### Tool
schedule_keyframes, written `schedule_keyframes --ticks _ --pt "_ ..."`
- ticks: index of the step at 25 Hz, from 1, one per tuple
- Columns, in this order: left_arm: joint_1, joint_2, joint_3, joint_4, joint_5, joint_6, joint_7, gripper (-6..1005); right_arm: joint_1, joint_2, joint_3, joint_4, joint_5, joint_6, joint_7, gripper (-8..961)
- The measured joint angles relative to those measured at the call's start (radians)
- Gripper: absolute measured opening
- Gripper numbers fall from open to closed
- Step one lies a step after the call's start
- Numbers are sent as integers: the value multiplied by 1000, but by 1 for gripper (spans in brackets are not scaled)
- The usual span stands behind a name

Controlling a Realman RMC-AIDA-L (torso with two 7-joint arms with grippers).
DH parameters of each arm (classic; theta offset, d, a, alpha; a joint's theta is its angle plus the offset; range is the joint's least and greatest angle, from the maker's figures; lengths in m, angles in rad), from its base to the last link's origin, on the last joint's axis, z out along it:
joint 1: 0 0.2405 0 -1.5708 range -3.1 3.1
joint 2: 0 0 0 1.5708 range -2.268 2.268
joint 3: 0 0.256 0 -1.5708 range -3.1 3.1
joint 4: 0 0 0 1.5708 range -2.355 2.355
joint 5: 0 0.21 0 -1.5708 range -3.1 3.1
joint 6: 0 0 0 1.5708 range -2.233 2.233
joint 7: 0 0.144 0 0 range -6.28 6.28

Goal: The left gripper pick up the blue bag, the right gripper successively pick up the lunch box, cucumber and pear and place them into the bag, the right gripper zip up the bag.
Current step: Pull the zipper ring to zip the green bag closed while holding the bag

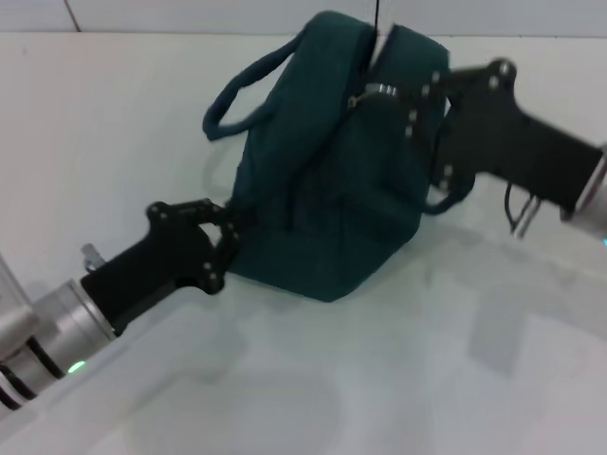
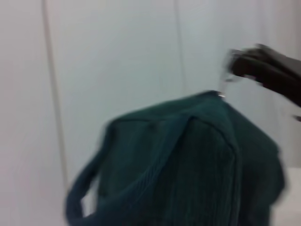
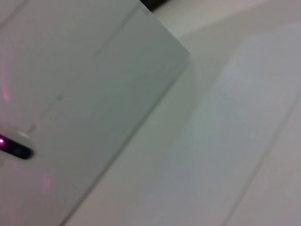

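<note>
As you look down from the head view, the blue bag [image 1: 332,180] stands on the white table [image 1: 114,123], the left gripper [image 1: 226,237] clenched on its lower corner and the right gripper [image 1: 417,104] at the zipper pull [image 1: 379,91]; whether it pinches you cannot tell. Your left wrist view shows the bag's top and a loop handle [image 2: 89,183]. The right wrist view gives you only pale surfaces.
</note>
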Motion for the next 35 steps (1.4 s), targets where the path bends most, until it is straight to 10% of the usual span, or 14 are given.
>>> schedule_keyframes --ticks 21,35 --pt "25 -13 -10 -8 -85 40 -2 67 -17 0 -187 -24 172 52 -68 17" --pt "8 -16 -10 -9 -113 186 -89 667 -19 0 -197 -23 186 57 -70 16"
